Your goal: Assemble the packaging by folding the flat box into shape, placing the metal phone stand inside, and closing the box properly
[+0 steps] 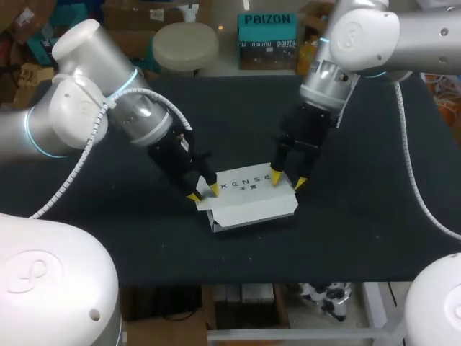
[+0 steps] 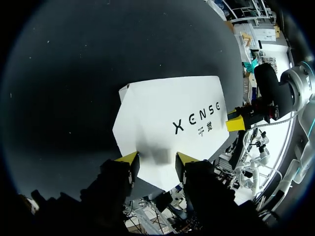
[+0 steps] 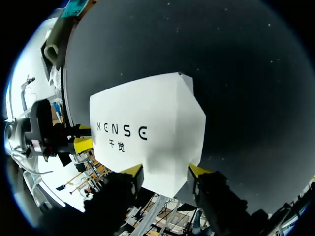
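Lying on the black surface, the white box runs its long axis from arm to arm. The left pincer stands at its left end and the right pincer at its right end. Both are spread, tips seemingly on the end edges, pinching nothing. Neither arm looks nearer.

- The left arm slants down toward the middle; the left gripper has its fingers parted.
- The right arm points steeply down; the right gripper has its fingers parted too.
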Tool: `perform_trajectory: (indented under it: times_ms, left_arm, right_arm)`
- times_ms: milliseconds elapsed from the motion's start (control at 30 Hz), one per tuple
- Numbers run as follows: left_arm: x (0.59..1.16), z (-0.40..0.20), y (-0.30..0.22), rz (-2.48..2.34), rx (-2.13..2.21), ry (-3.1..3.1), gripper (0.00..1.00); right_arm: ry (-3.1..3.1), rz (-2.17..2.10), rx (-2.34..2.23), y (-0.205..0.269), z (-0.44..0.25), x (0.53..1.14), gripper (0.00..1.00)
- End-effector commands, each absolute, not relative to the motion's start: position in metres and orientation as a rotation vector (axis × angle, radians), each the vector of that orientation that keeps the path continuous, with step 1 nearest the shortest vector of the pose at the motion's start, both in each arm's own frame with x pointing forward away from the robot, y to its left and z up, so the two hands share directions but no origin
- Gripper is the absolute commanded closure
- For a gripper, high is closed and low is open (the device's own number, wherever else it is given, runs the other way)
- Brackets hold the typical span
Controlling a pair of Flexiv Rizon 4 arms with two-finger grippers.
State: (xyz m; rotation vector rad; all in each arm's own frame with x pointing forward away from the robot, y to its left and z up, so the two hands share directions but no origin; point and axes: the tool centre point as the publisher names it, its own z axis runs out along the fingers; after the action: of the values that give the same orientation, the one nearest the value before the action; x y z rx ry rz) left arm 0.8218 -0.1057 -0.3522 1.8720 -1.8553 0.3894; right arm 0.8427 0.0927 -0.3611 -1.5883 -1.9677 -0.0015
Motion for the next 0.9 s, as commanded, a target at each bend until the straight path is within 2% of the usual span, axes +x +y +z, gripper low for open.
perform_trajectory:
  times_ms: [33,800,900]
  left_arm:
    - [0.815,-0.351,-0.101,0.436,1.868,-1.884,0.52]
    - [0.813,-0.359,-0.103,0.495,1.827,-2.043,0.53]
    - [0.813,-0.360,-0.103,0.502,1.825,-2.049,0.53]
  right_arm:
    - [-1.951,-0.021,-1.585,0.090,-0.370,0.840,0.41]
    - [-1.920,-0.098,-1.593,0.099,-0.377,0.825,0.43]
    - [-1.912,-0.111,-1.602,0.099,-0.378,0.823,0.41]
